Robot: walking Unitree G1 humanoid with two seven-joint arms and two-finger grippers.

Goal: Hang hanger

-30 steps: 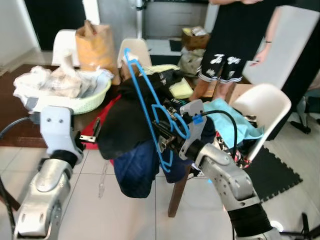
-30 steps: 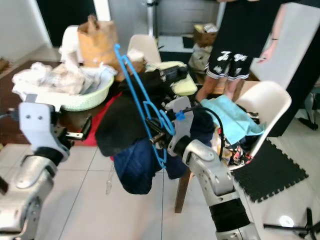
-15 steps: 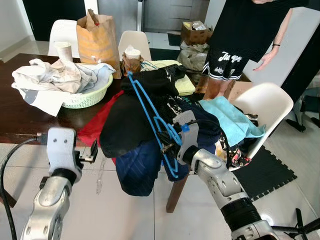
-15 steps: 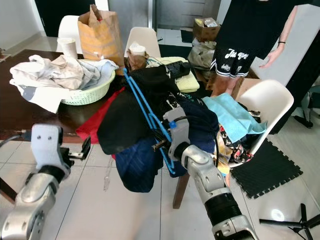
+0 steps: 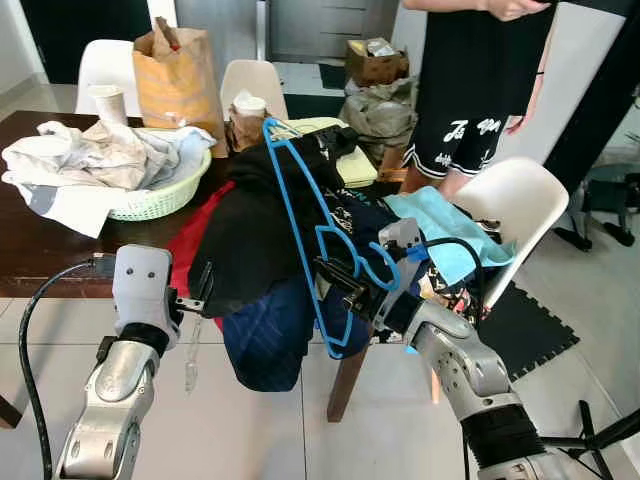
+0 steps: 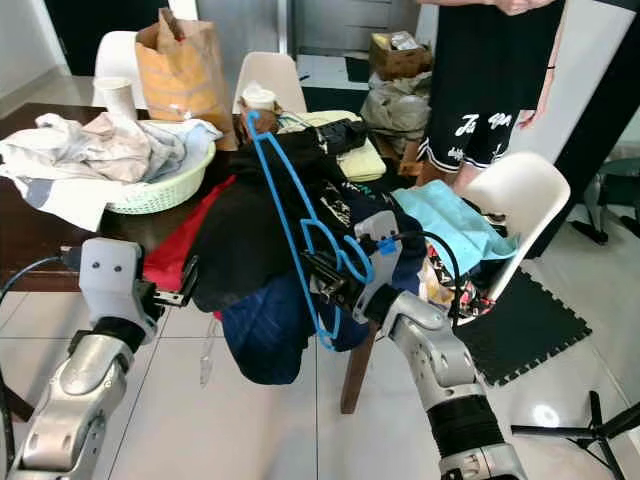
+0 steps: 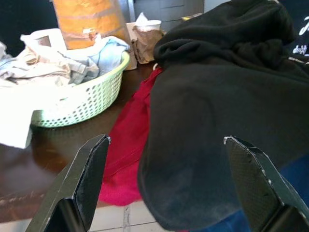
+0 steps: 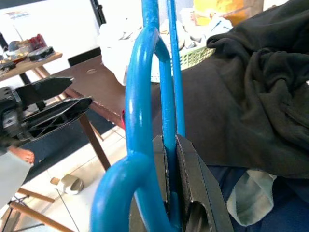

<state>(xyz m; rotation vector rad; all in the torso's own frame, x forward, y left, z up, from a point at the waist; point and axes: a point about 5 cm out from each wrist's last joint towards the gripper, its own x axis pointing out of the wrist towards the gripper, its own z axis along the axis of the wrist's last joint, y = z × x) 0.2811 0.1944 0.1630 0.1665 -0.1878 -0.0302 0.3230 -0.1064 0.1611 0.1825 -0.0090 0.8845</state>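
The right gripper [image 5: 345,285] is pressed tight on the blue hanger [image 5: 300,215], pinching its thin wire just beside the hook loop; the right wrist view shows both fingers [image 8: 193,179] closed on the wire with no gap. The hanger stands tilted in the air in front of the heap of clothes [image 5: 260,250] piled on the dark table, its long frame reaching up toward the table [image 5: 40,250].

The left gripper [image 5: 205,290] hangs low beside the table edge, its fingers spread wide and holding nothing; the black garment [image 7: 217,121] sits just ahead of it.

Risks noted:
- The grip is narrow and near one end of the hanger. Judged likely to pivot or slip if the arm swings fast.
- The frame passes close to the black garment. It could snag the fabric and drag clothes off the table.
- No rail or rod is visible, so the robot probably has to turn or walk, and the long hanger may strike the basket [image 5: 165,195], the paper bag [image 5: 175,75], or the person [image 5: 480,90] standing behind the chair.
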